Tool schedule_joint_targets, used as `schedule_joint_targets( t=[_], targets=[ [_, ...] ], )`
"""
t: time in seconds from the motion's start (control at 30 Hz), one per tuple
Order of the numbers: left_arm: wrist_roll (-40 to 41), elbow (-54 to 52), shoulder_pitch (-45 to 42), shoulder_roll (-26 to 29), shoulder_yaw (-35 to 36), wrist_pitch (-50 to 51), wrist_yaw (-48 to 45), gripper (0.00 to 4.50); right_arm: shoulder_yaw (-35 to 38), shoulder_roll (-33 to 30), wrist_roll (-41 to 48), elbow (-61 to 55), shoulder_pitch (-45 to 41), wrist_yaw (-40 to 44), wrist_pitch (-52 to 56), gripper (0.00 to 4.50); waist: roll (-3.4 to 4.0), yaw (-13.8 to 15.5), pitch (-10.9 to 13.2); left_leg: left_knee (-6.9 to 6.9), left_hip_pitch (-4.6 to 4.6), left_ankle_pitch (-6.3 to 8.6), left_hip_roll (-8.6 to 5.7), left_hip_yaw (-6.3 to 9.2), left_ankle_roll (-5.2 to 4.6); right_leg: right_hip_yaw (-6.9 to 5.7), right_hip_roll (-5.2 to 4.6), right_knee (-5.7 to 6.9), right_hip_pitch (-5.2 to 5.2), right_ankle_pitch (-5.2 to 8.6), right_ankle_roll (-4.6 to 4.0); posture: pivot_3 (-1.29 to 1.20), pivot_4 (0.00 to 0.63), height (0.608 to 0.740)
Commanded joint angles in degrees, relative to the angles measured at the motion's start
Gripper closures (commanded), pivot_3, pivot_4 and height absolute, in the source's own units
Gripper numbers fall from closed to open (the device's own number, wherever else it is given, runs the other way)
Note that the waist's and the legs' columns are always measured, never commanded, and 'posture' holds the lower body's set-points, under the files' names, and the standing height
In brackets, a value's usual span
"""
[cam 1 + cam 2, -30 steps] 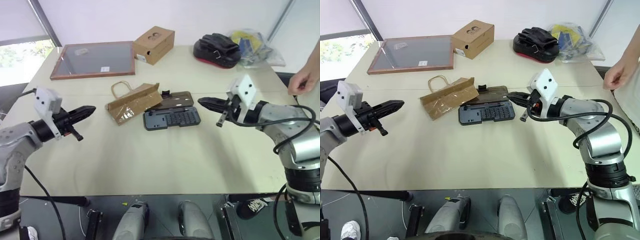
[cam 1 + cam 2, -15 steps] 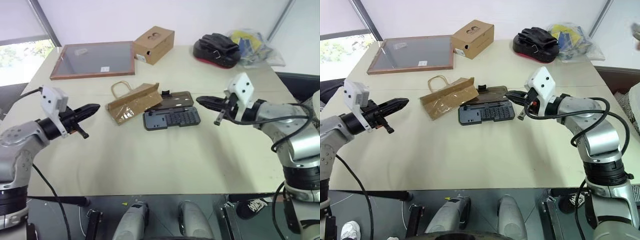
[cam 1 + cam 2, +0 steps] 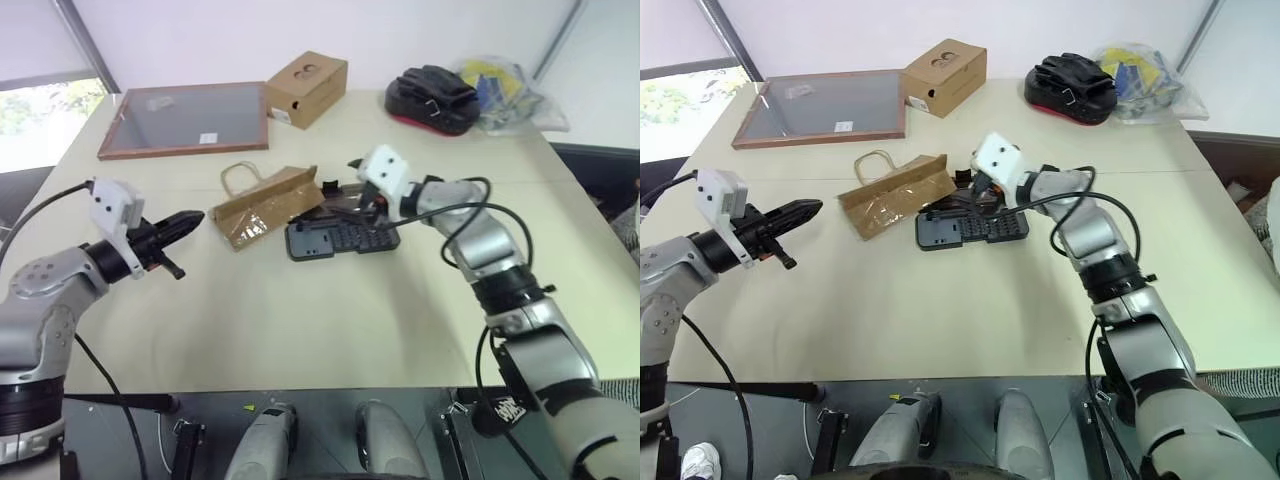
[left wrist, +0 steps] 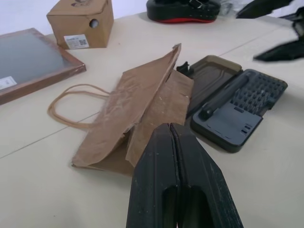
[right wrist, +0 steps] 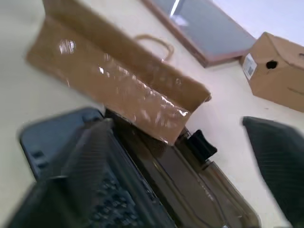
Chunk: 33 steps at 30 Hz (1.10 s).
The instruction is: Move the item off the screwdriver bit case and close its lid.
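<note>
Brown paper bag (image 3: 266, 203) lies crumpled on table (image 3: 300, 310), one end overlapping open lid (image 3: 350, 196) of bit case (image 3: 343, 238); handles toward framed panel (image 3: 186, 119). Case tray faces up, bits visible. Right gripper (image 5: 166, 156) over case, fingers (image 5: 280, 161) spread wide, nothing held. Left gripper (image 4: 178, 175) fingers pressed together, empty, hovering beside bag, apart from it. Cardboard box (image 3: 307, 88) and black pouch (image 3: 435, 98) at far edge.

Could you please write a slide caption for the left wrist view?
Shut left gripper faces the brown paper bag resting on the open screwdriver bit case.
</note>
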<state>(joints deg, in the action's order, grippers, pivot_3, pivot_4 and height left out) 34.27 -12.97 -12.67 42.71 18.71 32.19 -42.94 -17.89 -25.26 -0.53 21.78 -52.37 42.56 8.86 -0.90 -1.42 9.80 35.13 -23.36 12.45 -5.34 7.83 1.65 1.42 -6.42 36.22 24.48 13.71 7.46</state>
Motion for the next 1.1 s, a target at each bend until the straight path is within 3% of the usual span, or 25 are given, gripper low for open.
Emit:
schedule_joint_targets(
  t=[0.03, 0.23, 0.57, 0.9, 1.1],
  targets=[
    [0.2, -3.0, 0.8, 0.1, 1.8, -0.6, 1.1, 4.50, -2.3, 2.2, -6.3, 6.7, -6.8, -2.3, -10.5, 0.03, 0.00, -0.5, 0.0, -0.01, 0.00, 0.00, 0.01, 0.01, 0.00, 0.00, 0.01, 0.01, 0.01, 0.00, 0.00, 0.00, 0.150, 0.740],
    [0.0, -4.1, 1.4, -0.1, 1.7, -0.7, 2.4, 4.50, -3.6, 9.5, -11.1, 23.3, -16.5, -6.6, -22.6, 0.03, 0.00, -1.3, 0.0, -0.07, 0.02, -0.05, 0.03, 0.07, 0.08, 0.00, 0.07, 0.03, 0.03, -0.01, -0.03, 0.00, 0.150, 0.740],
    [-0.2, -6.3, 2.6, -0.4, 2.5, -1.1, 4.4, 4.50, -4.6, 17.5, -18.0, 47.1, -24.5, -16.5, -32.2, 0.03, 0.03, -1.3, 0.0, -0.11, 0.02, -0.11, 0.03, 0.14, 0.20, 0.00, 0.12, 0.04, 0.04, -0.04, -0.07, 0.00, 0.150, 0.740],
    [0.3, -9.4, 5.5, -0.6, 4.7, -0.9, 6.9, 4.50, -5.8, 20.0, -24.1, 53.3, -25.6, -22.8, -32.6, 0.03, 0.08, -2.2, 0.0, -0.17, 0.02, -0.18, 0.10, 0.20, 0.32, 0.03, 0.26, 0.12, 0.11, -0.05, -0.14, 0.00, 0.150, 0.740],
    [0.3, -10.5, 6.4, -0.9, 5.4, -0.9, 8.2, 4.50, -3.0, 20.8, -22.2, 53.3, -25.8, -20.8, -31.9, 0.03, 0.11, -2.7, 0.1, -0.18, 0.02, -0.19, 0.15, 0.22, 0.39, 0.07, 0.43, 0.13, 0.14, -0.08, -0.19, 0.00, 0.150, 0.740]
  ],
)
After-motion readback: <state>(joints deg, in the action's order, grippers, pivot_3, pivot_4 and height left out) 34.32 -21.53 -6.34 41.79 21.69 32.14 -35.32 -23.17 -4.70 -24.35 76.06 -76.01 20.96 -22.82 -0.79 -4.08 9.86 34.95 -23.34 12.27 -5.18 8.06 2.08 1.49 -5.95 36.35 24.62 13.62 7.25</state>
